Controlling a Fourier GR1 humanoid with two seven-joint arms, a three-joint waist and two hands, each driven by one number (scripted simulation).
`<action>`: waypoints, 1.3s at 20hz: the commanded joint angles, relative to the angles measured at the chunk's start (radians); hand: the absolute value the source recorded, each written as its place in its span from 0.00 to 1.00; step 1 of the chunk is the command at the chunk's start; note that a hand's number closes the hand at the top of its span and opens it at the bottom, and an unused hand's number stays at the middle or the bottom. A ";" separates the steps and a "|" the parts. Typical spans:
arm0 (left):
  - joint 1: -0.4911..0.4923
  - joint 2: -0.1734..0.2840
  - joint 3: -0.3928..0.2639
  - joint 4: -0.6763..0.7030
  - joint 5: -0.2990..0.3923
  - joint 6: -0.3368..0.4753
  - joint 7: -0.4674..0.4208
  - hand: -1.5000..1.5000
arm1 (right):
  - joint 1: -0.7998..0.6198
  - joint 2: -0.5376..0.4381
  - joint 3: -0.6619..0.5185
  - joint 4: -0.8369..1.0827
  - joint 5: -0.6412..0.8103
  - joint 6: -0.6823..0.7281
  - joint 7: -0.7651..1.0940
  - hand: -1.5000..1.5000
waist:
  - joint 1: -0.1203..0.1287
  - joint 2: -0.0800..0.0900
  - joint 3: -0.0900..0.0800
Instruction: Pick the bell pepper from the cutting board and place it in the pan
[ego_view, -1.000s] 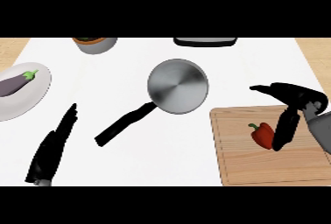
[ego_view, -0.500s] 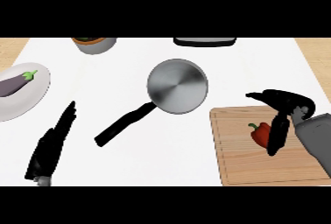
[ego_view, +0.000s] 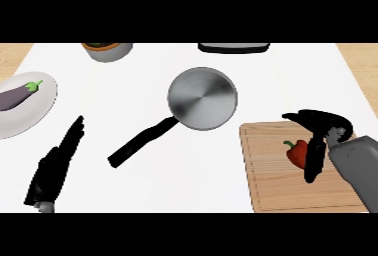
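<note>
**Right hand over the pepper on the board**

The pepper (ego_view: 297, 153), red with a green stem, lies on the board (ego_view: 275, 187), near the board's far edge and just left of its middle. The board sits at the counter's (ego_view: 244, 195) near right corner.

The right hand (ego_view: 322, 131) hangs over the board just beside the pepper, on its right. Its fingers (ego_view: 315, 165) point down along the pepper's right side and the thumb reaches out to the left above it; they are spread and not closed round the pepper. Whether they touch it cannot be told.

The pan (ego_view: 201, 99) lies near the middle of the counter, left of the board's far corner, with its black handle pointing toward the near left. It holds nothing.

The left hand (ego_view: 55, 167) rests open near the counter's near left corner, fingers straight and pointing away.

A plate (ego_view: 28, 117) at the left edge carries an eggplant (ego_view: 18, 95). A bowl (ego_view: 108, 50) stands at the far edge.
</note>
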 joint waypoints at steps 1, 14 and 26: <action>-0.059 0.027 0.058 0.017 0.024 -0.053 0.037 0.50 | -0.008 0.055 0.010 0.041 0.069 0.027 0.009 0.00 | 0.001 0.001 0.000; -0.006 -0.044 0.046 -0.069 -0.068 -0.076 0.063 0.50 | 0.068 0.106 -0.075 0.083 0.271 0.033 -0.125 0.00 | -0.001 0.000 0.000; 0.003 -0.108 0.054 -0.038 -0.115 -0.056 0.025 0.50 | 0.083 0.178 -0.127 0.255 0.376 -0.117 -0.332 1.00 | 0.002 0.001 0.000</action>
